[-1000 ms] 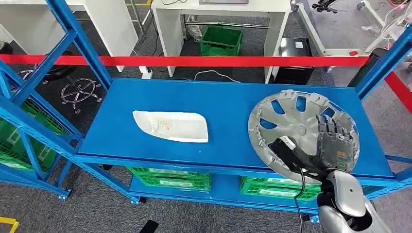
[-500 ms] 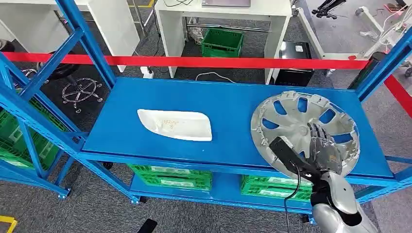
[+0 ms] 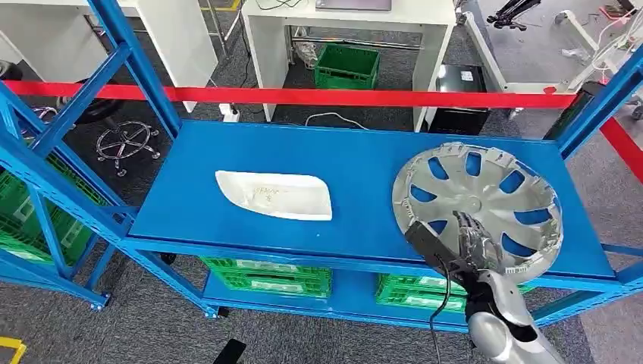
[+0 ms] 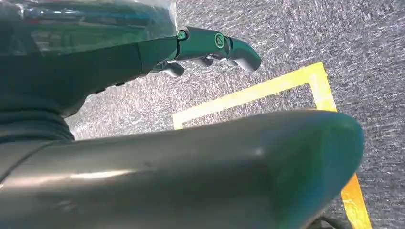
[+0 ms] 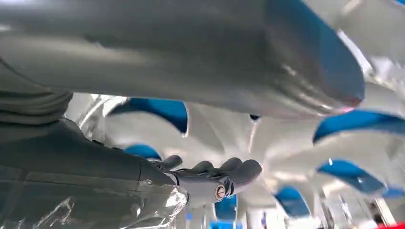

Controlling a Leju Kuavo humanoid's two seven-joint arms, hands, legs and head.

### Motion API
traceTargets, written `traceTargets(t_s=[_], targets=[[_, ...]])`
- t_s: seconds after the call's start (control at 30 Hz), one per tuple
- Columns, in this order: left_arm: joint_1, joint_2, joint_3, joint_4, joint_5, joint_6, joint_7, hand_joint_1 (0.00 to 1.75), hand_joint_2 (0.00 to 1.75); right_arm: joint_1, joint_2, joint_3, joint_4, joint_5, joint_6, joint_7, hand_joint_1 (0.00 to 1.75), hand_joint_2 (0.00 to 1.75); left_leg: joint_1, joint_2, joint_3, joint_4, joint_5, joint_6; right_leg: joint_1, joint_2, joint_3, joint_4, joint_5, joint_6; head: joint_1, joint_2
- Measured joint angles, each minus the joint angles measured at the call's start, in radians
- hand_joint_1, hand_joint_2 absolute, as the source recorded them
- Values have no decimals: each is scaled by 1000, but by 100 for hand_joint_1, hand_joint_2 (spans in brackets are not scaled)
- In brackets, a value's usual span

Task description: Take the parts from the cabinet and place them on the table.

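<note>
no readable writing on hubcap [image 3: 478,197]

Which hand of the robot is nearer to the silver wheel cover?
Right. The right hand is over the wheel cover near its front rim; the left hand hangs above the carpet floor.

The head camera sits high and looks forward and down onto the blue shelf [image 3: 356,189], taking in the whole rack and the grey floor beyond it. The right wrist camera rides close behind the right robot hand [image 5: 210,179], facing the silver wheel cover [image 5: 229,138] on that shelf; the head view also shows this wheel cover [image 3: 478,205]. The left wrist camera, behind the left robot hand [image 4: 210,47], looks down at carpet with yellow floor tape [image 4: 267,90].
</note>
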Motion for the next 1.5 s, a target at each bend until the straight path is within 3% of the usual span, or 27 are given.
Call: traceTargets(t_s=[0.4, 0.43, 1.13, 1.17, 1.5], targets=[[-4, 0, 0, -3, -16, 8, 6, 0, 0, -37, 15, 46, 119, -5, 28, 39, 0, 0, 0, 0, 5, 0, 0, 0, 0, 0, 5, -1, 0, 0, 0, 0], [-5, 0, 0, -3, -16, 9, 6, 0, 0, -42, 17, 50, 131, -5, 29, 45, 0, 175, 0, 0, 6, 0, 0, 0, 0, 0, 6, -1, 0, 0, 0, 0], [-1, -1, 0, -6, -9, 12, -4, 0, 0, -67, 26, 61, 196, -25, -5, 76, 0, 175, 0, 1, 17, 0, -1, 2, 1, 0, 22, -9, 2, 4, 0, 0], [-1, -1, 0, -6, -8, 12, -4, 0, 0, -68, 27, 61, 197, -26, -7, 76, 175, 175, 0, 1, 17, 0, -1, 2, 1, 0, 22, -9, 2, 4, 0, 0], [0, -1, 1, -6, -8, 14, -10, 0, 0, -70, 31, 61, 204, -31, -28, 71, 175, 175, 0, 1, 18, 0, -1, 2, 1, 1, 23, -9, 3, 6, 0, 0]])
